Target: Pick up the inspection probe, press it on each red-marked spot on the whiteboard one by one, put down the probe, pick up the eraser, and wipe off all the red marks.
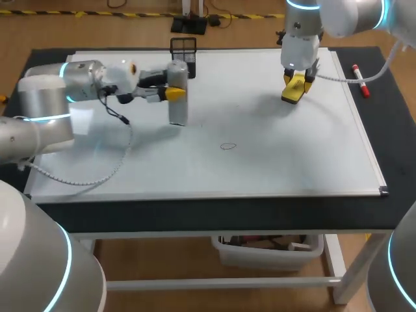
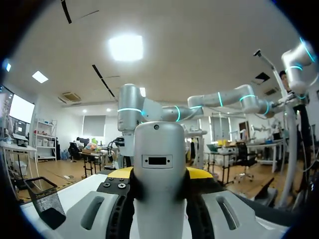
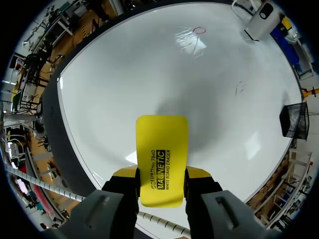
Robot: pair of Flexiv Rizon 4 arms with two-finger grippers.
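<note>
Clamping the eraser (image 3: 162,144), right hand (image 3: 162,172) hangs over the whiteboard (image 1: 273,162), near its far edge; left hand (image 1: 173,92) grips the probe (image 1: 178,112).

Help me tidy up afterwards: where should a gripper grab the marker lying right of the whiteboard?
Take the marker at mid-barrel, from straight above, fingers closing across its width. It lies flat beside the whiteboard, long and thin, so only its two long sides give opposed faces.

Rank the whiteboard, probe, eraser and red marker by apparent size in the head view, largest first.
1. whiteboard
2. probe
3. eraser, lifted nearer the camera, so its lead is unsure
4. marker
</note>
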